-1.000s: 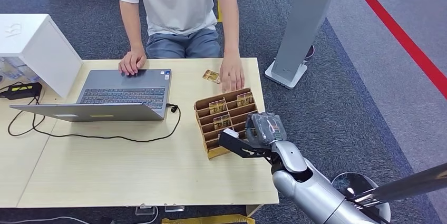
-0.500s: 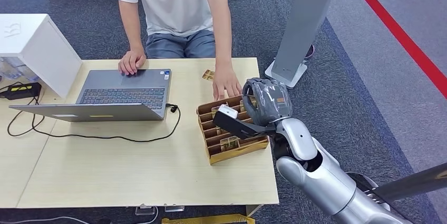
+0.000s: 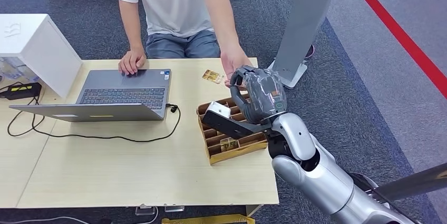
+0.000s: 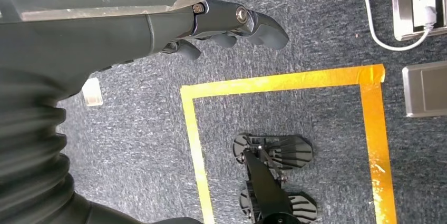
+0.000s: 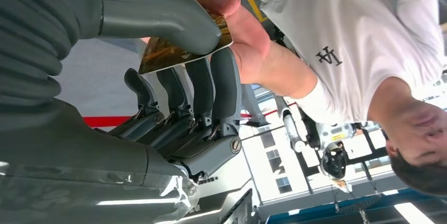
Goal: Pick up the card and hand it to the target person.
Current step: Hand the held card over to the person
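**Card at the handover, pinched between thumb and fingers**

While the person (image 3: 174,2) sits behind the pale wooden surface (image 3: 132,171), one of their hands (image 3: 234,61) reaches forward to meet the right robot hand (image 3: 258,97), which hovers just past the far end of the cardboard card rack (image 3: 232,129). On that surface, largest first: an open grey laptop (image 3: 113,95) well to the left of the rack, its black cable (image 3: 105,137) looping back to the left, the rack itself with a few gold cards in its slots, and a loose gold card (image 3: 212,76) lying just beyond the rack, near the person's reaching hand.

From the right wrist camera, the card (image 5: 182,50) sits pinched between the thick grey thumb and the darker fingers (image 5: 211,81), and the person's fingers touch its outer end. I judge the card light, thin, stiff and rather slick; a grip on its flat faces suits it, with the free end left for the receiver.

The left robot hand (image 4: 158,23) hangs over the carpet, fingers relaxed, grasping nothing.
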